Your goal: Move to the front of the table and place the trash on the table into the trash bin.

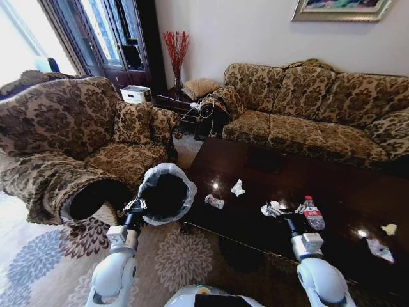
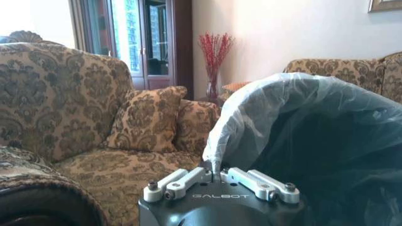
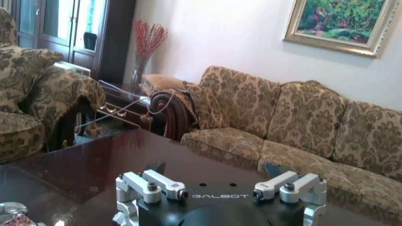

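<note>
Trash bin (image 1: 165, 194) rim pinched by left claw (image 1: 135, 206).

Two glossy white rounded forearms, each ending in a silver block and black wrist. Left gripper (image 2: 217, 175) and right gripper (image 3: 221, 181): black housing marked GALBOT, silver linkage bars, dark pivot screws.

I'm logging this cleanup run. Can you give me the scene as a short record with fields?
Left end effector: shut on the trash bin's bag rim, holding the trash bin beside the table
Right end effector: open, above the table, near crumpled paper
Trash on table: crumpled paper, small bottle, wrapper, yellowish scrap
</note>
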Motion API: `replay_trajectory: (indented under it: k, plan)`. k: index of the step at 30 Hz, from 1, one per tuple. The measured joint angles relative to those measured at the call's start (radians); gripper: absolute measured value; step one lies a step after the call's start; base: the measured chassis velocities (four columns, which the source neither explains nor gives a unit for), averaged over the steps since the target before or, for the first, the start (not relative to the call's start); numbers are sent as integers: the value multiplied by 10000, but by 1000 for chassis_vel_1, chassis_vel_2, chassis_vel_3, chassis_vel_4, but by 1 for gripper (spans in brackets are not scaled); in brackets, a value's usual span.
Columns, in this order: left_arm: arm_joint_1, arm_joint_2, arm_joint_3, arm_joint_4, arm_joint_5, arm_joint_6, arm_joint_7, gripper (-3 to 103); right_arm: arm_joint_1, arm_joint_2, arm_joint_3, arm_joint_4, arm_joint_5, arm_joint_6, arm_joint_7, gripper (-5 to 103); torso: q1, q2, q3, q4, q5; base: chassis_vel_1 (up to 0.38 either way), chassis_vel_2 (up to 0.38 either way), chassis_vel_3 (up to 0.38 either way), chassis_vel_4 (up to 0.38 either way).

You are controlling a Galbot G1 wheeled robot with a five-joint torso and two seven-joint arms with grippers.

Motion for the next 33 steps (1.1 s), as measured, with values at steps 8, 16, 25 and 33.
replay_trajectory:
  k: [8, 16, 25, 33]
  plan:
    - [0, 0, 0, 3, 0, 0, 0, 1, 0, 0, 0, 0, 0, 0, 0, 100, 0, 0, 0, 0, 0, 0, 0, 0, 0]
    - [-681, 683, -77, 12, -558, -106, 222, 1, 43, -8, -24, 756, 393, -610, 28, 100, 0, -1, 1, -2, 5, 0, 0, 0, 0]
    - [-1047, 1091, -134, 5, -1087, -254, 286, 1, 133, -216, -116, 1268, 1051, -1156, -283, 100, 0, 0, 0, 1, -2, 0, 0, 0, 0]
    - [-1402, 1451, -320, 209, -869, 61, -16, 1, 1407, -1634, -1597, -561, 2669, -1971, -1429, 100, 2, -1, 2, 1, 0, 0, 0, 0, 0]
